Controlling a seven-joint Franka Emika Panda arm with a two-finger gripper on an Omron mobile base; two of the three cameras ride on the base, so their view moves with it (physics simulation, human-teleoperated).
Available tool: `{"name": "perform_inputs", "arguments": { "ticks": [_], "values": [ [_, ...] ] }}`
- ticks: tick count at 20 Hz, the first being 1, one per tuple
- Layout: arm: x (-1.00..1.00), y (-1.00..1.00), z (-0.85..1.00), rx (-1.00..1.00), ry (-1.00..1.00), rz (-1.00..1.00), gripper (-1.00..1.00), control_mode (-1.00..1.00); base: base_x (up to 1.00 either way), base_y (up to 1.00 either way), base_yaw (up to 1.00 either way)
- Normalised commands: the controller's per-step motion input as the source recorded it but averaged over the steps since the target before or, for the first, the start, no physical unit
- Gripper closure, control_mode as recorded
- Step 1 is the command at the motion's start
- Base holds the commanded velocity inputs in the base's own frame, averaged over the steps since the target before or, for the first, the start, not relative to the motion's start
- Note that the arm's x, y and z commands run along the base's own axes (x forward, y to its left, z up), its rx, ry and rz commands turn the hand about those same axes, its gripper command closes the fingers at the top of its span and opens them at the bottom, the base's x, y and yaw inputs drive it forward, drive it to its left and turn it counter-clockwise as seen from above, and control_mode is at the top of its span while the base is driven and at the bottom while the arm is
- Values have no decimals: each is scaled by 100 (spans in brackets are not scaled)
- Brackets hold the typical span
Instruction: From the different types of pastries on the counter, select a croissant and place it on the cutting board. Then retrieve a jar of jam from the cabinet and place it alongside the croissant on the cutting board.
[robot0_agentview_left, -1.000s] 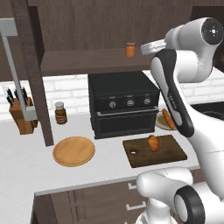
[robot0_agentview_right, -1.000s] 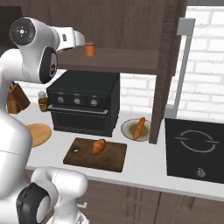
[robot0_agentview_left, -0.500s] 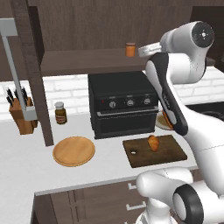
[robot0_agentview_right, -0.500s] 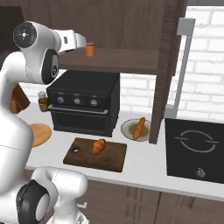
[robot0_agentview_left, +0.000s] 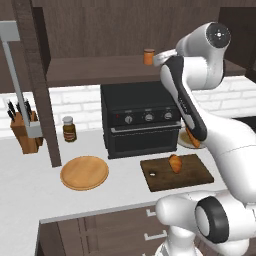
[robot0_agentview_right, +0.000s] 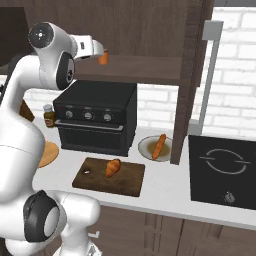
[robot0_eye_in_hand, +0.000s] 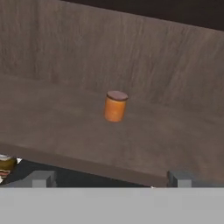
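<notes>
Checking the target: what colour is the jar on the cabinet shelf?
Orange, with a slightly darker brownish lid; the jar of jam shows best in the hand view.

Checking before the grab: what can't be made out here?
- Gripper: in the right base view too small to read the jaws.
- Jam jar: label too blurred in the hand view.
- Long pastry: mostly hidden by the arm in the left base view.
</notes>
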Motion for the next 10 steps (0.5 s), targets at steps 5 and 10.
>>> {"name": "perform_inputs", "arguments": {
  "ticks": [5,10],
  "values": [
    [13,0,6,0,17,0,-100,-100,0,0,0],
    [0,0,0,0,0,0,-100,-100,0,0,0]
  ]
}}
